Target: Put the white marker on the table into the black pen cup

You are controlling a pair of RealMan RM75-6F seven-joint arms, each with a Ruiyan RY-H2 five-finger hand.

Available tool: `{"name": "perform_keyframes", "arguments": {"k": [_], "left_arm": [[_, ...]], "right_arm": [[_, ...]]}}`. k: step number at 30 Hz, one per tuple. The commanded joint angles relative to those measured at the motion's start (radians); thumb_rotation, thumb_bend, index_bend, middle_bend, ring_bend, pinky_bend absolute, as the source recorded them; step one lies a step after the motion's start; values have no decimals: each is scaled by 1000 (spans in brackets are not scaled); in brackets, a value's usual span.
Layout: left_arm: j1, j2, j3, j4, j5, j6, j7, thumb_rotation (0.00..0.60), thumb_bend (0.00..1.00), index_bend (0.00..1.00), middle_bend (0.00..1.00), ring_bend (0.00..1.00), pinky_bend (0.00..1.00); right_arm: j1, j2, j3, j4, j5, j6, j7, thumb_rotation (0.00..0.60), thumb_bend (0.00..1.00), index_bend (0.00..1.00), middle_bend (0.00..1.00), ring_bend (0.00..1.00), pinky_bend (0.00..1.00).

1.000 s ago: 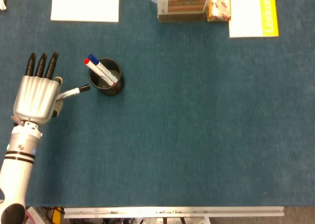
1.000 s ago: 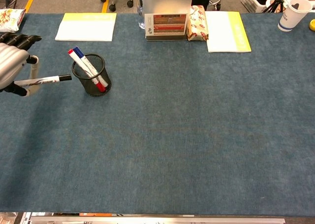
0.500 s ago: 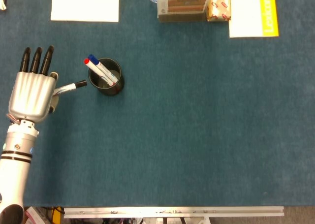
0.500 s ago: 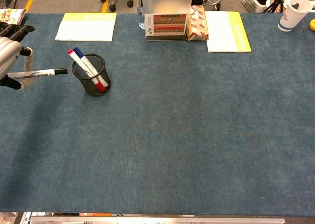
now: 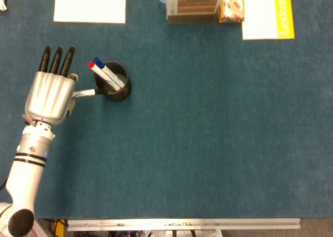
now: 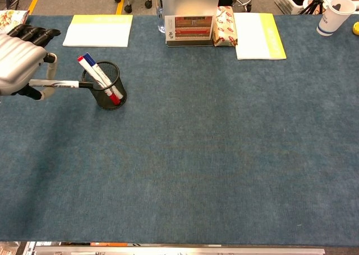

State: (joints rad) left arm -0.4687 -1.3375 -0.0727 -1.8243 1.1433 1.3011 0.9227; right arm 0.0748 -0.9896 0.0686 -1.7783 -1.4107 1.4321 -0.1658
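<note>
Table, head view: blue felt table (image 5: 208, 143) fills the frame, with a metal rail along its near edge.
Left hand, head view: left hand (image 5: 50, 95) sits left of the black pen cup (image 5: 112, 82), back of the hand up, dark fingertips (image 5: 56, 53) straight and pointing to the far side.
Marker, head view: white marker (image 5: 84, 94) sticks out sideways from under the hand, its tip at the cup's rim.
Cup contents, head view: red-capped marker (image 5: 92, 66) and blue-capped marker (image 5: 99, 63) lean out toward the left.
Far edge, chest view: yellow-edged notepad (image 6: 99, 30), a boxed display (image 6: 189, 26) and a white booklet (image 6: 259, 35).
Left hand, chest view: pinches the marker near its rear end, holding it level above the felt, black tip touching the mesh cup's left rim.
Right hand: in neither view.
</note>
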Motion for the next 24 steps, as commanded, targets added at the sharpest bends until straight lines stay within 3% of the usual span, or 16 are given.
{"name": "perform_keyframes", "arguments": {"k": [1,11,24], "left_arm": [[-12,-8,-6,16,-9,-13,0,564,288,594,0,0,0],[-39,-23,-5,40,-5,-27,15,577,288,594,0,0,0],[-84,-62,19,101,107,-40,51,600,288,594,0,0,0]], "right_arm": [[0,0,0,0,0,-1,0,600,572,355,392,449,691],[2,-1,-1,0,3,-5,-4,600,572,355,392,449,691],[6,-4,-4,2,9,-17,-8,600,572,355,392,449,691]]}}
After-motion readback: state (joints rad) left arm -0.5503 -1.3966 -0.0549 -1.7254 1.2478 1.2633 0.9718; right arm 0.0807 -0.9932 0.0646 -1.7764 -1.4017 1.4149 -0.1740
